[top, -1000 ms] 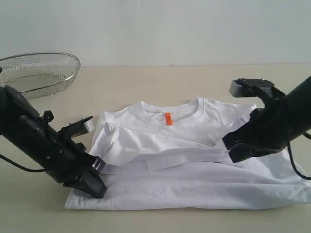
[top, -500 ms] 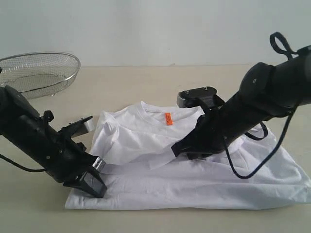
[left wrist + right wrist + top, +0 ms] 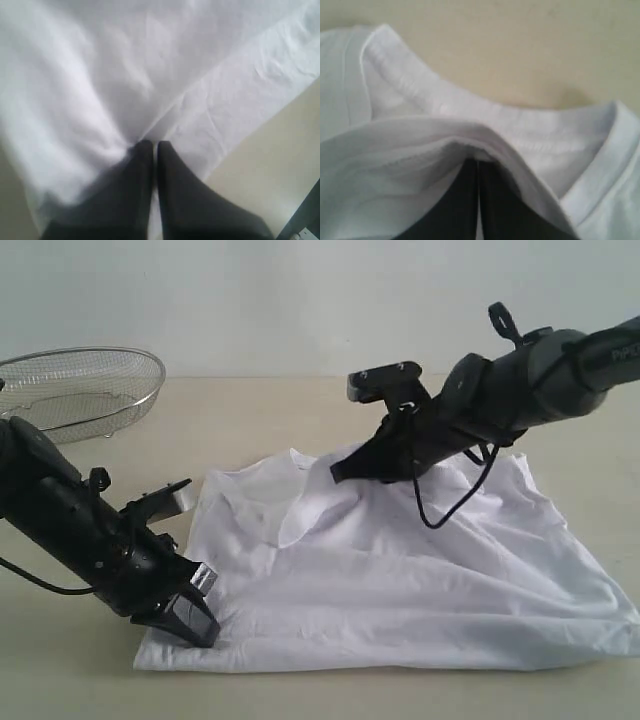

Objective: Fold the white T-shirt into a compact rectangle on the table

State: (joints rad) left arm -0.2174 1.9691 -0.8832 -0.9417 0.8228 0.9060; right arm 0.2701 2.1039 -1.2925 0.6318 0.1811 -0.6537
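Note:
The white T-shirt (image 3: 420,580) lies spread on the beige table (image 3: 300,405), its hem toward the front. My left gripper (image 3: 200,620) is low at the shirt's front left corner, jaws shut on a pinch of cloth (image 3: 125,140). My right gripper (image 3: 342,472) hovers over the neck area, shut on a lifted fold of the shirt that drapes over its fingertips (image 3: 492,172). The ribbed collar (image 3: 520,125) shows just beyond that fold in the right wrist view. No lettering or tag shows.
A round wire-mesh basket (image 3: 80,385) stands at the back left of the table. Bare tabletop runs behind the shirt and along the front edge. The right arm's cable (image 3: 450,510) dangles over the shirt.
My right gripper has swept from the shirt's right side leftward and back to the collar, dragging a layer of cloth over the neck and covering the orange tag. The left arm has stayed put.

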